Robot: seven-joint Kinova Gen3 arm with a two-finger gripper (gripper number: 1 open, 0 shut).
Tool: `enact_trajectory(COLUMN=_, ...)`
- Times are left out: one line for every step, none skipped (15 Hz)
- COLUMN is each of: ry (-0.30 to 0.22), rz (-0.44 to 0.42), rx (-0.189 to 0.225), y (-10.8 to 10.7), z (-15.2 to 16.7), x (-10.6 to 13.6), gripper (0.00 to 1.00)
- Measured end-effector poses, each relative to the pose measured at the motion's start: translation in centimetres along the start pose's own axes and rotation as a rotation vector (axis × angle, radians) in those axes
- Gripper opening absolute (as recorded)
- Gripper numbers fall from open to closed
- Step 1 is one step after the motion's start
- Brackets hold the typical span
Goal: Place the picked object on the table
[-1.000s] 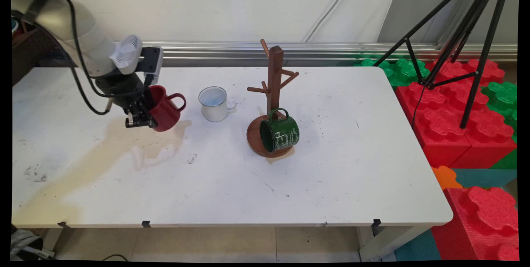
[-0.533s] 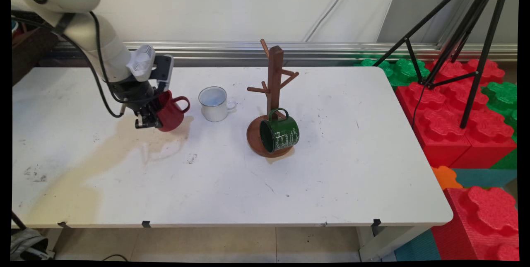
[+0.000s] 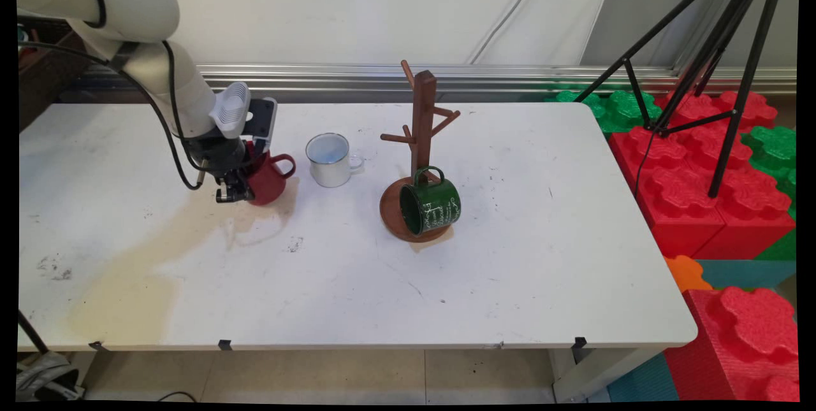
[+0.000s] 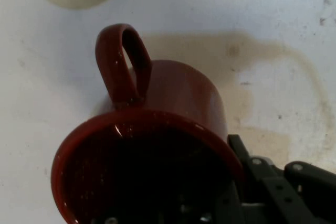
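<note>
Gripper (image 3: 237, 189) pinching red mug (image 3: 268, 176) by its rim wall, handle at 3 o'clock toward white mug (image 3: 329, 159).

Dark red mug (image 3: 266, 178) (image 4: 157, 145) (gripped, tilted)

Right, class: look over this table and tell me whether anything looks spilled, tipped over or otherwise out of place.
No, nothing. The green mug hangs by its handle on a low peg of the mug tree. The yellowish patch on the table is the shadow of the arm and the red mug, which the gripper grips by the rim.
</note>
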Motion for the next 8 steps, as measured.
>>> enact_trajectory(ry=-0.002, rz=0.005, rx=0.003, y=0.0, z=0.2, x=0.1, gripper=0.00)
enact_trajectory(ry=-0.005, rz=0.009, rx=0.005, y=0.1, z=0.5, x=0.2, gripper=0.00)
enact_trajectory(ry=-0.007, rz=0.012, rx=0.007, y=0.1, z=0.6, x=0.3, gripper=0.00)
enact_trajectory(ry=-0.010, rz=0.017, rx=0.010, y=0.2, z=0.8, x=0.4, gripper=0.00)
enact_trajectory(ry=-0.012, rz=0.020, rx=0.012, y=0.2, z=1.0, x=0.5, gripper=0.00)
enact_trajectory(ry=-0.013, rz=0.022, rx=0.014, y=0.2, z=1.1, x=0.5, gripper=0.00)
enact_trajectory(ry=-0.015, rz=0.025, rx=0.016, y=0.3, z=1.2, x=0.6, gripper=0.00)
enact_trajectory(ry=-0.016, rz=0.026, rx=0.019, y=0.3, z=1.3, x=0.6, gripper=1.00)
